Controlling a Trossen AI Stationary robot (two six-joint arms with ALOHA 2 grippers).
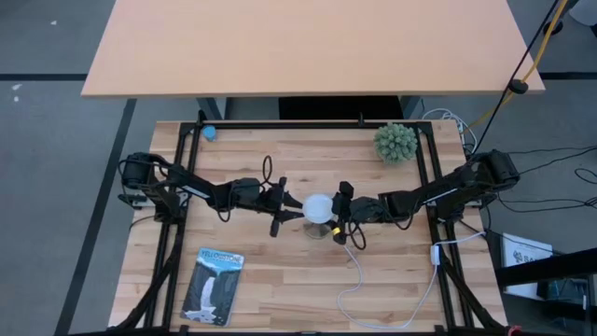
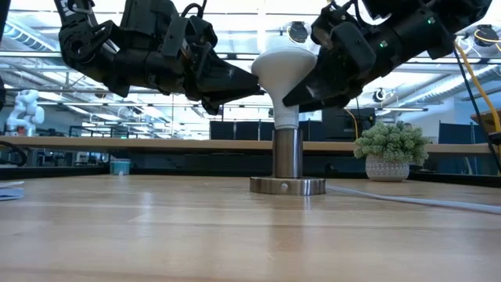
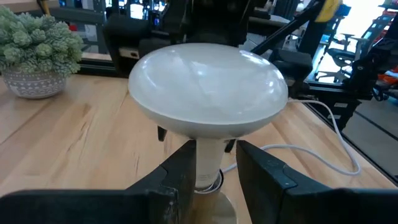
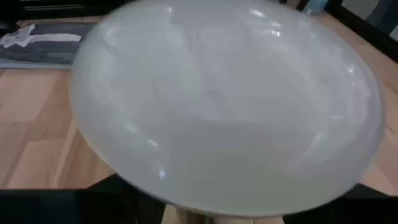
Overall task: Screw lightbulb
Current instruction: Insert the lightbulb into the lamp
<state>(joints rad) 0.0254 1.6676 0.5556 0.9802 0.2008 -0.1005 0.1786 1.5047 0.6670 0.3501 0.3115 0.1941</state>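
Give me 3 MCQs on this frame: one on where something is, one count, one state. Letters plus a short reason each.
1. Where is the green plant?
A. At the table's far right corner
B. At the near left corner
C. Beside the Yellowstone book

2. How many grippers are at the lightbulb?
A. None
B. One
C. Two

3. How does the lightbulb stand?
A. Lying on the table
B. Upright, neck down in the socket base
C. Hanging free above the base

Answers:
1 A: the high view shows it at the far right, away from the Yellowstone book.
2 C: the left gripper and right gripper meet it from opposite sides.
3 B: the low view shows its neck running into the metal post of the base; the left wrist view shows the left fingers either side of the neck.
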